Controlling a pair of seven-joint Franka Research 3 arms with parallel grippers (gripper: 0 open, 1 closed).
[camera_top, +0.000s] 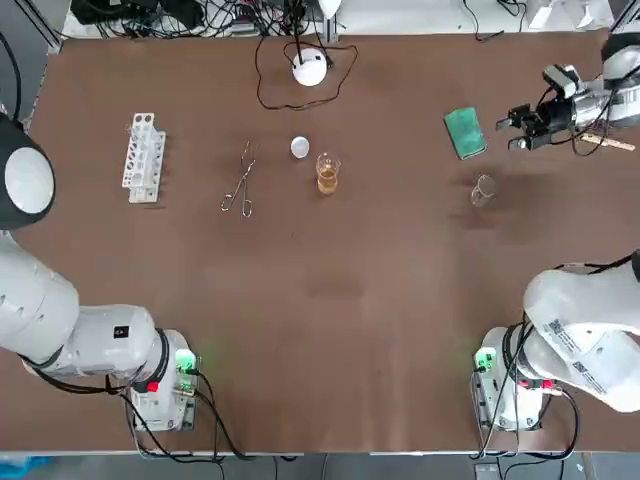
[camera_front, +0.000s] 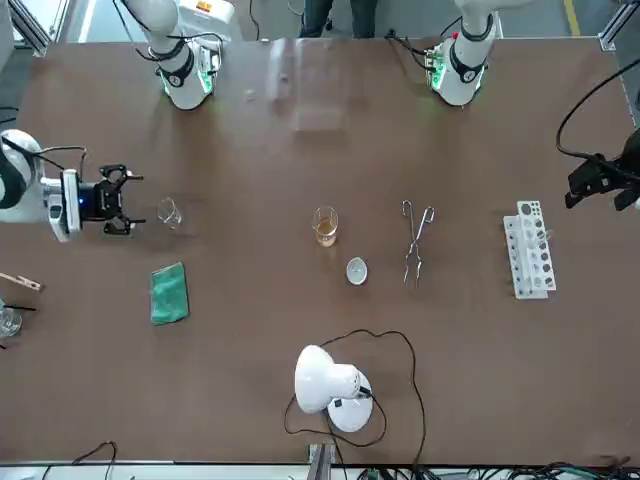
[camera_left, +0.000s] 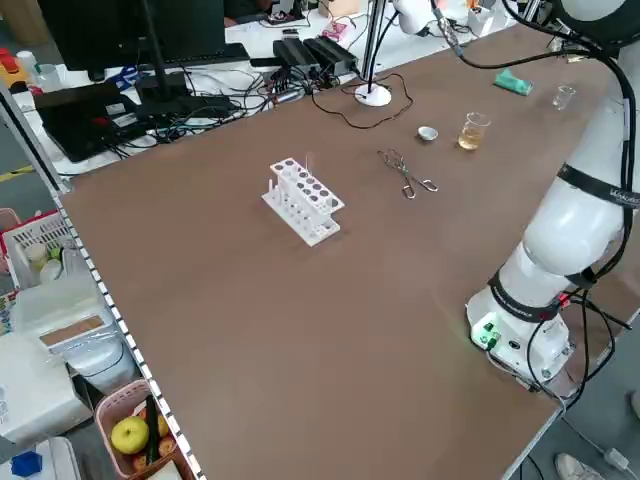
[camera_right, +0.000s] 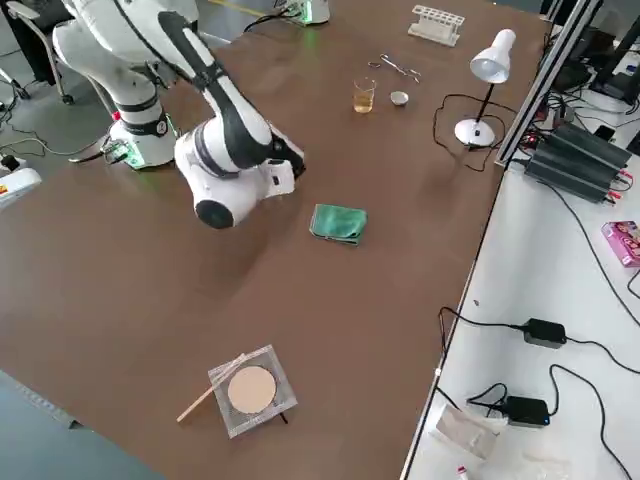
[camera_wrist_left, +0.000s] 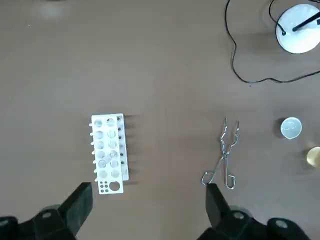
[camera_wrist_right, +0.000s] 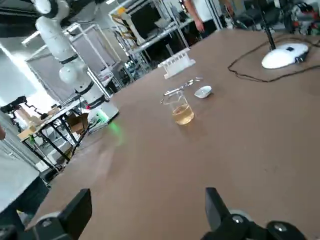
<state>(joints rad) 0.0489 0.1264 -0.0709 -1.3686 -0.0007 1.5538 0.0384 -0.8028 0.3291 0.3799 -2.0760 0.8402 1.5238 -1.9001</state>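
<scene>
Claw on the right (camera_top: 510, 133) is beside the cloth (camera_top: 465, 132), sideways well above glass (camera_top: 483, 190) height, spread wide, empty; left claw (camera_wrist_left: 147, 195) hovers high over the rack (camera_wrist_left: 108, 153), open, holding nothing.

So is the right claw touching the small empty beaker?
Apart. The top view shows bare table between the right claw and the small empty beaker.
</scene>
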